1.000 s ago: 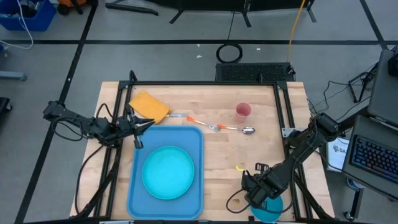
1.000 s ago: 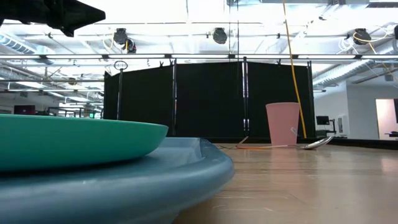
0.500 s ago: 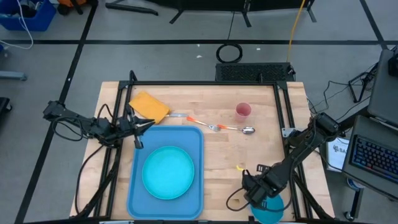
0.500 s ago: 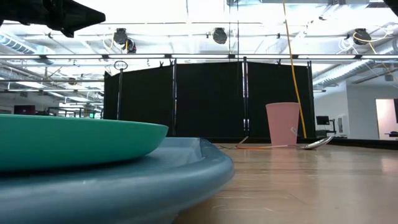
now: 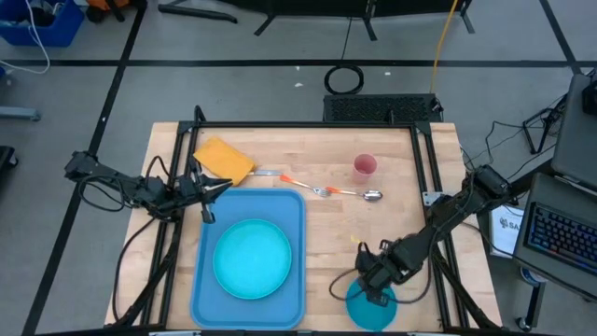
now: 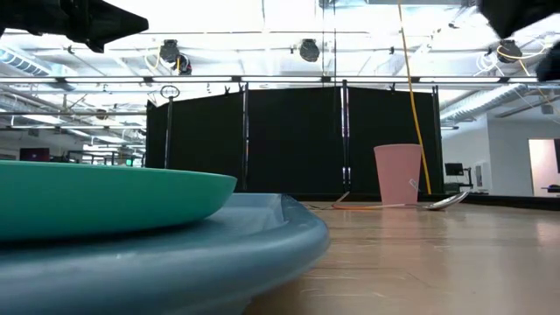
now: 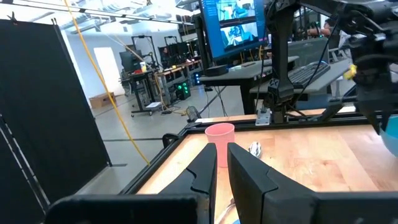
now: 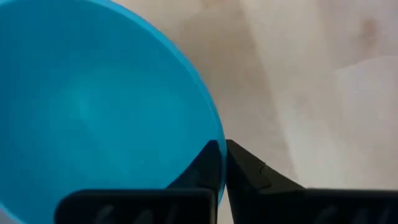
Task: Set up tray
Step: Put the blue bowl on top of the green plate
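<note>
My right claw pinches the small round blue plastic bowl's rim; I should lift level toward the light-blue tray.

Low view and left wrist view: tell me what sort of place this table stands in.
Probably a robotics lab or workshop. Black curtain panels stand behind the wooden table, bare ducts and lights run across the open ceiling, and beyond the table there are workstations with a large monitor and equipment racks.
</note>
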Controlling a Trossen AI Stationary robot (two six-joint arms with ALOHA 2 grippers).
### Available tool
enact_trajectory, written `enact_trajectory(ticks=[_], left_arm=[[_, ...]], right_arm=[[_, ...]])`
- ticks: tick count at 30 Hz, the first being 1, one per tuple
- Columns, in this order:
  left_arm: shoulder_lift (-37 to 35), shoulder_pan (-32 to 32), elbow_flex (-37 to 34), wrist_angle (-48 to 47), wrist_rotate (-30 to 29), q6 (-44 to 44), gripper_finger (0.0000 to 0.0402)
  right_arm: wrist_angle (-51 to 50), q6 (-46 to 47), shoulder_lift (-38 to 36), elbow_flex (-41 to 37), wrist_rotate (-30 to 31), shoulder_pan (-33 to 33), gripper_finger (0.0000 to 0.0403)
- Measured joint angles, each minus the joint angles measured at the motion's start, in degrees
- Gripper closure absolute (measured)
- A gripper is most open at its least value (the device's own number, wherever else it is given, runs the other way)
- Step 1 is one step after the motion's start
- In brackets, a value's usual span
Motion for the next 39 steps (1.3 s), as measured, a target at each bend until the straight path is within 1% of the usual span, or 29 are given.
enact_trajectory(ticks=[4, 8, 12, 15, 18, 23, 25, 30, 32, 35, 39], left_arm=[[-0.02, 0.0, 0.0, -0.35, -0.02, 0.1, 0.0357], [0.0, 0.0, 0.0, -0.5, 0.0, 0.12, 0.0357], [-0.01, 0.0, 0.0, -0.48, 0.0, 0.11, 0.0357], [-0.02, 0.0, 0.0, -0.38, -0.02, 0.02, 0.0357], [-0.02, -0.02, 0.0, -0.38, 0.0, -0.37, 0.0357], [-0.02, 0.0, 0.0, -0.37, 0.0, -1.08, 0.0357], [-0.02, 0.0, 0.0, -1.14, 0.0, -1.94, 0.0357], [0.0, 0.0, -0.02, -2.76, -0.02, -3.75, 0.0357], [-0.02, 0.0, -0.02, -2.82, -0.03, -3.94, 0.0357], [0.02, -0.02, -0.02, -2.95, -0.02, -4.96, 0.0357], [0.17, -0.02, -0.02, -3.53, -0.01, -6.67, 0.0357]], right_arm=[[0.28, 0.54, -3.6, 0.0, 3.56, -2.79, 0.04], [1.28, 0.55, -7.53, 0.02, 11.1, -5.67, 0.04], [1.29, -4.13, -8.49, 0.04, 14.7, -9.64, 0.0401], [2.46, -8.46, -7.8, 0.04, 15.71, -12.75, 0.0401], [6.97, -12.88, -6.7, 0.04, 15.37, -15.8, 0.0402], [14.33, -18.57, -5.57, 0.04, 11.42, -20.32, 0.0402], [15.85, -20.57, -5.09, 0.04, 9.88, -22.02, 0.0402], [16.77, -22.14, -3.74, 0.04, 7.16, -25.26, 0.0402], [17.72, -24.04, -2.08, 0.37, 5.96, -25.83, 0.0402], [18.64, -28.25, 0.93, 3.6, 5.2, -26.16, 0.0402], [17.07, -33.69, 5.99, 10.84, 5.04, -26.32, 0.0402]])
